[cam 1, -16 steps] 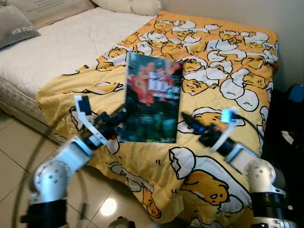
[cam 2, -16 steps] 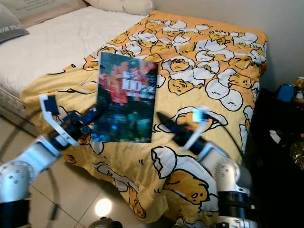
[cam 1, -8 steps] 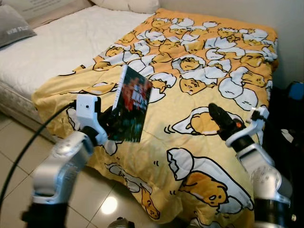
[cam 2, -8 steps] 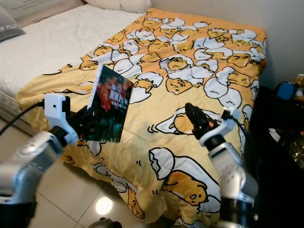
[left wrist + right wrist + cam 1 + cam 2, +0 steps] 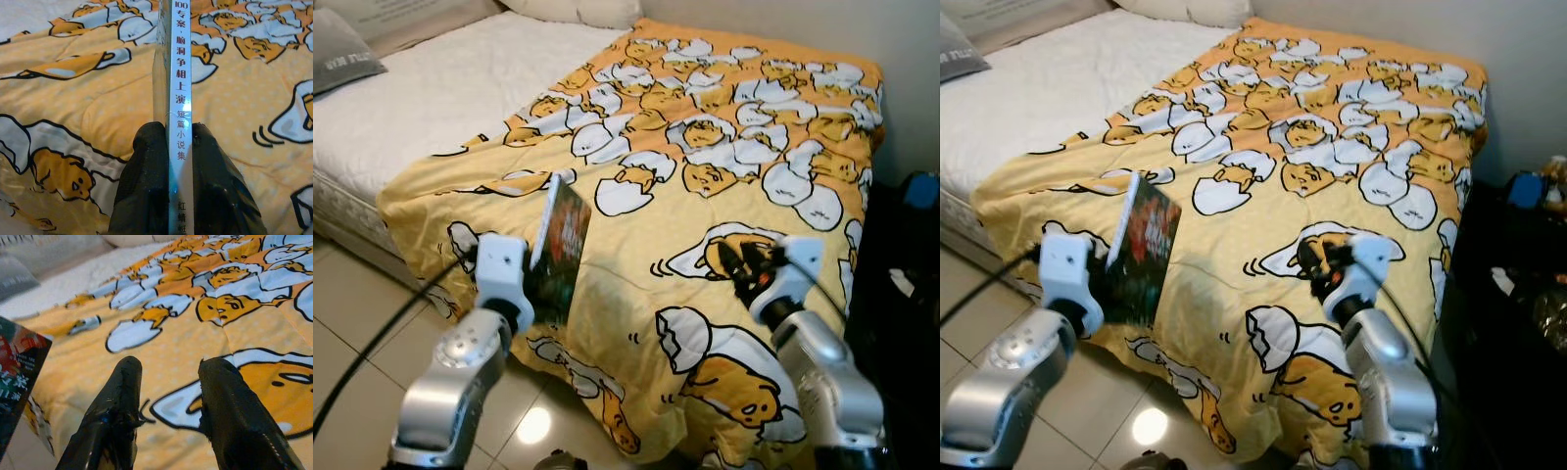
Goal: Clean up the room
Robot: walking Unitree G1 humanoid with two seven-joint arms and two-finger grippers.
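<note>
Bed [image 5: 431, 108] w/ white quilted mattress top, running from L foreground to back wall. Yellow blanket [image 5: 724, 127] w/ cartoon egg print spread over R part of bed, draped off near edge down to tile floor [image 5: 352, 323]. Grey pillow [image 5: 342, 59] at far L on mattress, white pillows [image 5: 578, 10] at head end. Dark stuff at far R beside bed, blue item [image 5: 922, 188] among it, too dim to ID.

Book [image 5: 558, 250] held up on edge, upright, near L front corner of blanket, above draped edge; dark cover w/ red patch facing R, angled nearly edge-on to head cam. In L wrist view white spine [image 5: 179, 98] w/ printed Chinese characters facing cam.

Left gripper [image 5: 172, 147] clamped on book: one black finger [image 5: 146, 181] on each side of spine at lower end, pressed against covers. In head views L arm silver, white wrist housing just below book, black cable looping off to L over floor.

Right gripper [image 5: 168, 382] over blanket on R side, well apart from book, fingers [image 5: 117, 401] spread w/ clear gap, nothing between them. Hovers above egg print near blanket's front R area; contact w/ blanket not clear. Book's cover corner visible at edge of R wrist view.
</note>
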